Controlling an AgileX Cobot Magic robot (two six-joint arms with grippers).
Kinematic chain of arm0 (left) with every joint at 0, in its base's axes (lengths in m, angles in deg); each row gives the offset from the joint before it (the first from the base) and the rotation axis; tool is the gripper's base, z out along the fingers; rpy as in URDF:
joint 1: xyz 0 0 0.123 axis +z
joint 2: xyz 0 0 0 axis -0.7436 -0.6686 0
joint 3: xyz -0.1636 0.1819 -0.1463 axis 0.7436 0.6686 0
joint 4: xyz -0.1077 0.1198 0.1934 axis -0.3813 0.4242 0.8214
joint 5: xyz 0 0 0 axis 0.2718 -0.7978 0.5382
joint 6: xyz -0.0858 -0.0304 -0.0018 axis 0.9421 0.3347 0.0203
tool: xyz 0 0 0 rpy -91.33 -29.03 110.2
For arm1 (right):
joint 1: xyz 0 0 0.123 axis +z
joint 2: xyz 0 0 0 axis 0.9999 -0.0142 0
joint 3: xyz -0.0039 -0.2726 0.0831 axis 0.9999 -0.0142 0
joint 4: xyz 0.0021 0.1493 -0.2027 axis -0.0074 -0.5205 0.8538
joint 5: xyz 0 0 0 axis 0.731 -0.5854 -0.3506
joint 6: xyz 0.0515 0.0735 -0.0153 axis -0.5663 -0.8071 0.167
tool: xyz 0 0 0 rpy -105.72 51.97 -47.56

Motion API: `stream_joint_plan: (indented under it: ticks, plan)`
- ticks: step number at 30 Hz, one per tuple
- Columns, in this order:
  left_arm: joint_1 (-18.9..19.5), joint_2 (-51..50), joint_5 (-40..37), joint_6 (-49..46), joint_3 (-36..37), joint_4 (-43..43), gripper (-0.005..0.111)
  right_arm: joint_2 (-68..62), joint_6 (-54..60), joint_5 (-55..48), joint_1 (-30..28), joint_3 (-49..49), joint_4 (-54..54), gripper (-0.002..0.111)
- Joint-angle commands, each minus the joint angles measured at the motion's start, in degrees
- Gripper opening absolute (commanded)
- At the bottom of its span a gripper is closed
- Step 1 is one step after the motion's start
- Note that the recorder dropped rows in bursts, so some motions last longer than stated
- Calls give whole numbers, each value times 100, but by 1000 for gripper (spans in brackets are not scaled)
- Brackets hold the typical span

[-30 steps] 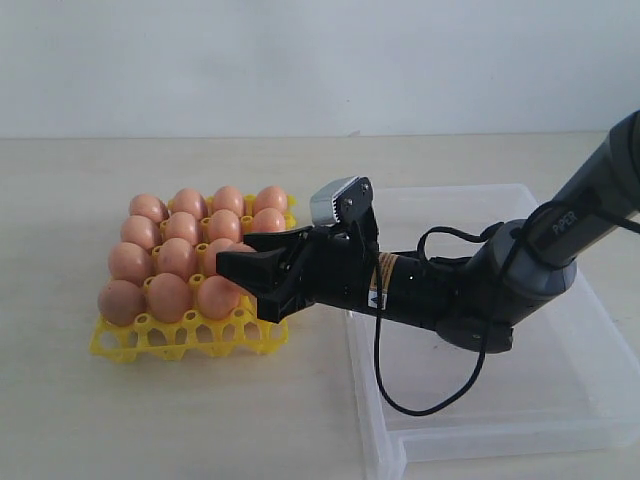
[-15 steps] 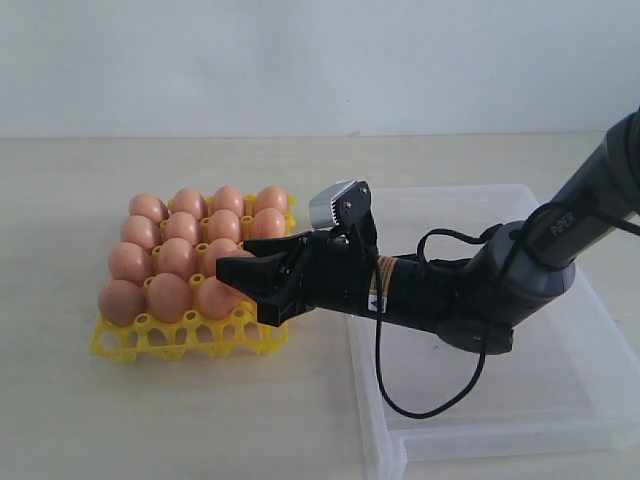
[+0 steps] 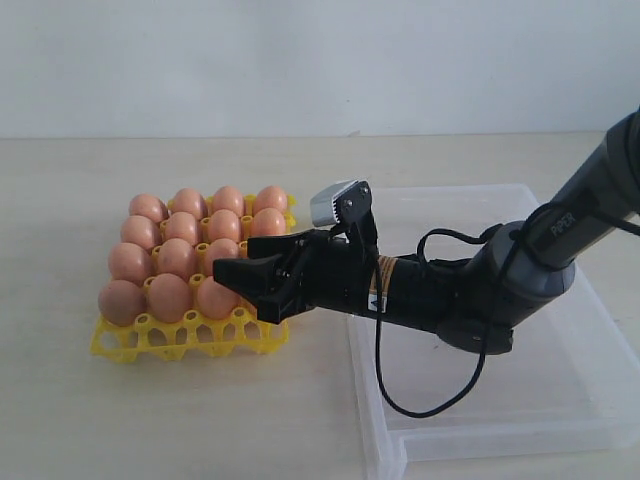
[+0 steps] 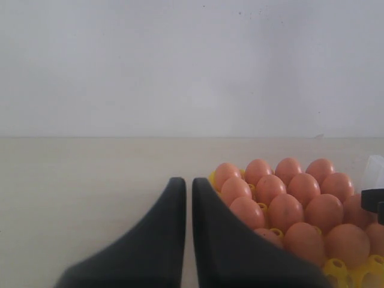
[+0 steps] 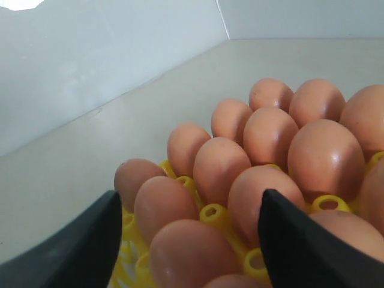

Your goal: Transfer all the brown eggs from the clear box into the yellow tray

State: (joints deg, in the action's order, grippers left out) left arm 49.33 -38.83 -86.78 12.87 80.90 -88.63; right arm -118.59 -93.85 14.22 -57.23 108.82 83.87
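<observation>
Brown eggs seated in cups of yellow tray on bench; clear box just right of tray; right gripper over tray's near, box-side corner, jaws apart; left gripper near tray, jaws together.

The right gripper has stayed in place over the yellow tray. Its jaws have spread wider and now stand clear of the brown egg between them.
</observation>
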Motion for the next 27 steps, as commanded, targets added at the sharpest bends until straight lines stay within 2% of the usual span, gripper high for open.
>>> stream_joint_plan:
  ticks: [1, 5, 7, 9, 11, 14, 19, 21, 23, 25, 27]
  plan:
    - [12, 17, 83, -1, 22, -30, 4, 17, 9, 28, -14, 8, -199, 59]
    - [12, 17, 83, -1, 22, -30, 4, 306, 9, 28, -14, 8, -455, 59]
    - [12, 17, 83, -1, 22, -30, 4, 528, 9, 28, -14, 8, -354, 53]
    - [12, 17, 83, -1, 22, -30, 4, 810, 43, 28, -14, 8, -112, 32]
    - [12, 17, 83, -1, 22, -30, 4, 1118, 194, 28, -14, 8, 167, 3]
    - [12, 17, 83, -1, 22, -30, 4, 1572, 453, -453, -14, 8, 254, -1]
    - [12, 17, 83, -1, 22, -30, 4, 2396, 1265, -2795, -14, 8, -68, 0]
    - [12, 17, 83, -1, 22, -30, 4, 2719, 1774, -3860, -14, 8, -655, 0]
    - [12, 17, 83, -1, 22, -30, 4, 3123, 3086, -5016, -14, 8, -2332, 0]
    - [12, 17, 83, -1, 22, -30, 4, 3488, 5112, -5656, -14, 8, -4220, 0]
    - [12, 17, 83, -1, 22, -30, 4, 3774, 5837, -6015, -14, 8, -5045, 0]
